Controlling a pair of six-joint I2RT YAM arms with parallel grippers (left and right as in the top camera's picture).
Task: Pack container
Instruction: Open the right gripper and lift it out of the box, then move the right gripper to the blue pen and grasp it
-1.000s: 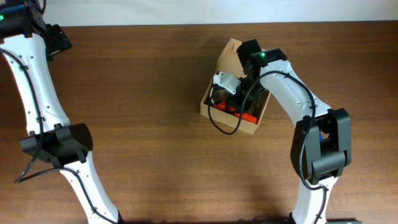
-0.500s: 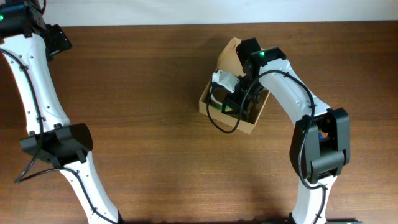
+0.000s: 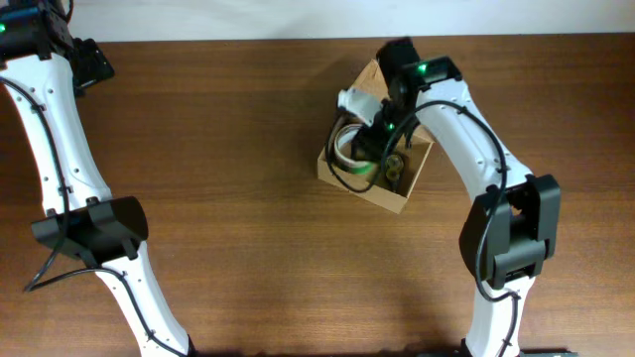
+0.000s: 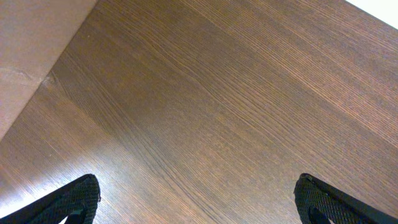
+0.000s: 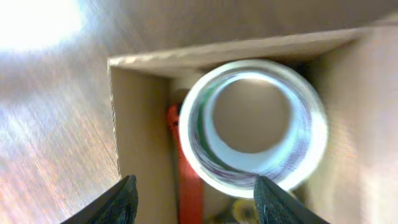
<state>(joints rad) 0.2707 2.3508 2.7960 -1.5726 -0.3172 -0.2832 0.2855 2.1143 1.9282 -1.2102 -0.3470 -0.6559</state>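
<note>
The container (image 3: 363, 188) is a brown cardboard box standing open right of the table's middle, its lid flap (image 3: 369, 87) folded back. Inside it lies a white tape roll (image 3: 345, 149). My right gripper (image 3: 375, 144) hovers over the box. In the right wrist view this gripper (image 5: 199, 202) is open, its fingertips (image 5: 123, 198) clear of the tape roll (image 5: 200, 149), which rests against the container's wall (image 5: 140, 143). A red item (image 5: 186, 180) lies under the roll. My left gripper (image 4: 198, 205) is wide open over bare wood, far from the box.
The left arm (image 3: 60, 149) runs along the table's left side, its gripper (image 3: 97, 64) at the back left corner. The table's back edge (image 3: 218, 40) meets a white wall. A yellowish item (image 5: 245, 211) lies in the box beside the red one.
My right gripper opened and drew up and back from the box, leaving the tape roll inside. The box stayed in about the same place. The left arm stayed still.
</note>
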